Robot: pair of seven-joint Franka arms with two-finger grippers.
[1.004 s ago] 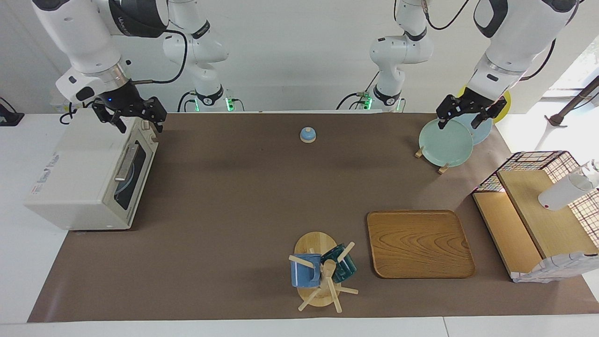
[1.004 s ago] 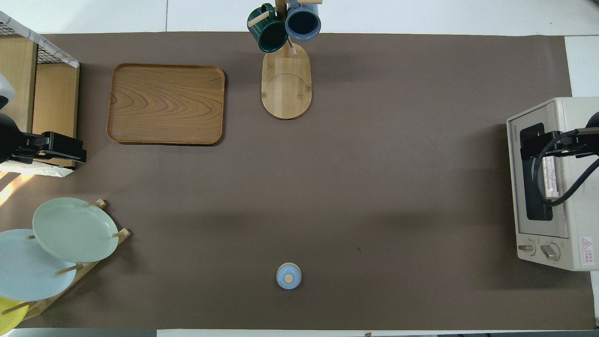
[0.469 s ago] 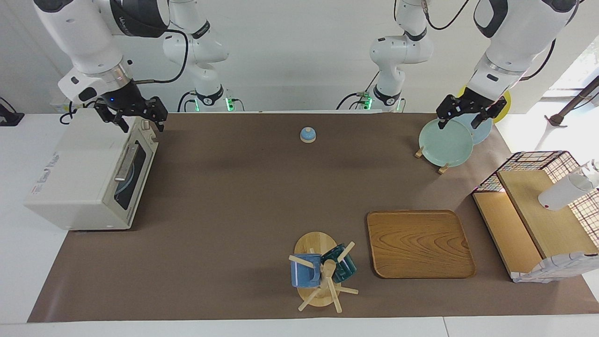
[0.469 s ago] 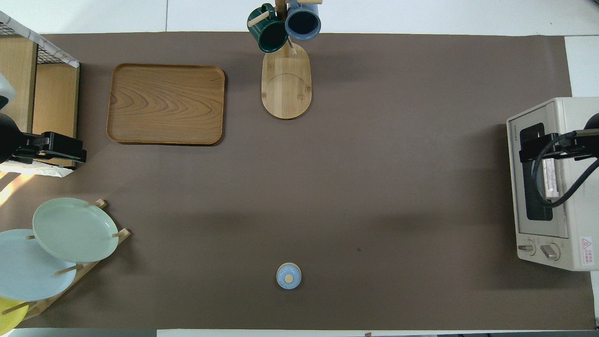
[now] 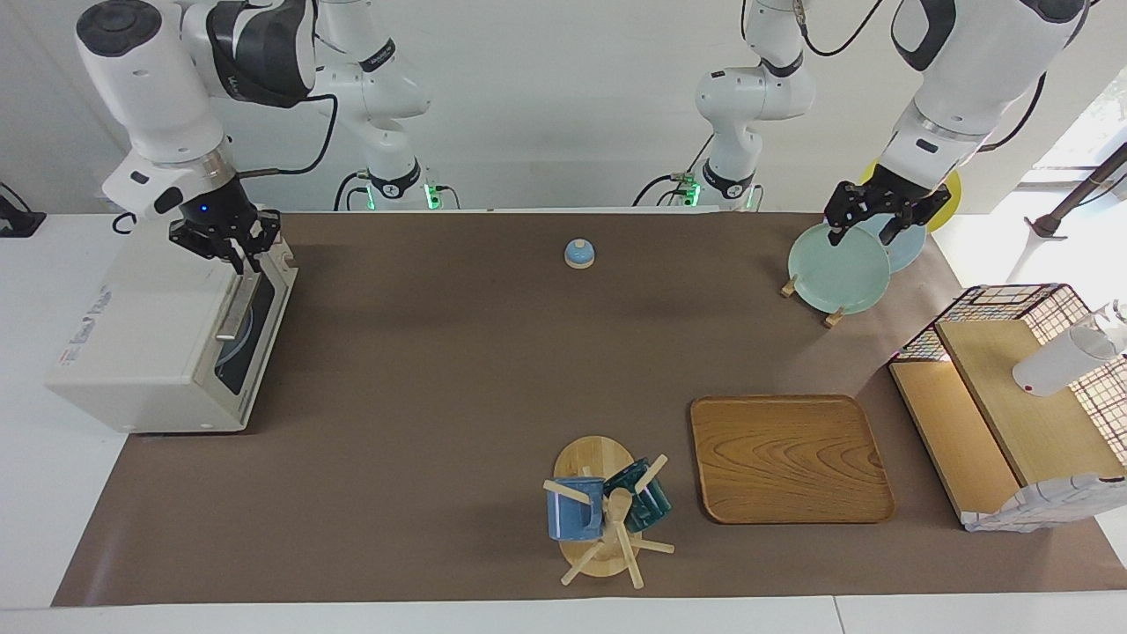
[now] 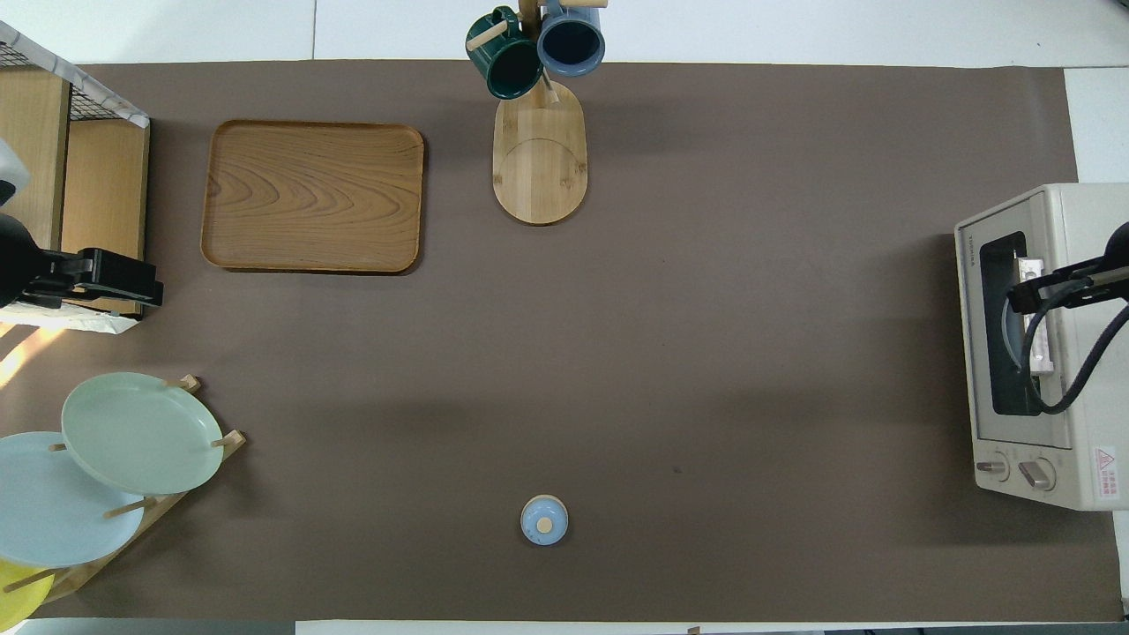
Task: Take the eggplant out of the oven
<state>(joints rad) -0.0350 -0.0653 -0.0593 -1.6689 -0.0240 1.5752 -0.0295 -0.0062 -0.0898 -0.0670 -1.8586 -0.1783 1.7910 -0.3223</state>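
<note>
Brown tabletop (image 5: 458, 370) carries the closed oven (image 5: 167, 335). My right gripper (image 5: 236, 251) hangs narrowed over its handle (image 5: 236, 308). My left gripper (image 5: 867, 231), slightly narrowed, waits over the plates (image 5: 838, 269).

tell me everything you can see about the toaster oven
The boxy off-white toaster oven sits at the right arm's end of the table. Its dark glass door is shut, with a metal bar handle across it and two knobs beside the door. Something pale blue shows dimly through the glass. The right gripper hovers just above the handle.
</note>
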